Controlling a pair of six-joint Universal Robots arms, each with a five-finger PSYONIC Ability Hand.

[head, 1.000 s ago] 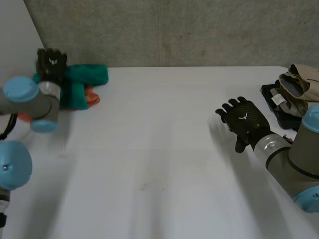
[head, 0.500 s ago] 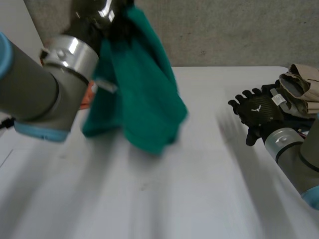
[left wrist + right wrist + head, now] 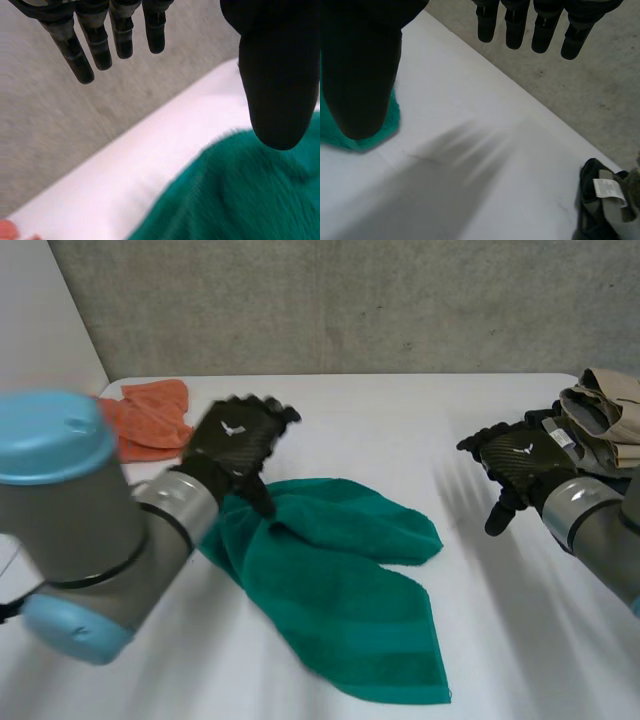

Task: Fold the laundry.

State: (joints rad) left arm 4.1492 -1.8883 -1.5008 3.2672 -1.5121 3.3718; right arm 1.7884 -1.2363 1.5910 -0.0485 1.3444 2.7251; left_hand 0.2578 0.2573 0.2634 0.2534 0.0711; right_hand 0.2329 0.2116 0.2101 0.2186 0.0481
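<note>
The green towel (image 3: 340, 610) lies on the near middle of the white table (image 3: 420, 410). It is bunched up and folded over itself, not flat. The left hand (image 3: 235, 445) is over the towel's left end with its fingers straight and its thumb apart, and it holds nothing. It is hard to tell if the thumb touches the cloth. If that hand grabs the bunched part and not a corner, it may pick up two layers at once, and the fold would come out crooked. Just to the right of the towel, the right hand (image 3: 518, 462) is empty, with its fingers spread. It would have only a short way to reach to help. A pile of clothes (image 3: 600, 415) sits close by on its right, and a wide swing could bump it. At the far left lies an orange cloth (image 3: 150, 415), near the left arm, which could sweep it along. Nothing lies between the hands and the towel.
</note>
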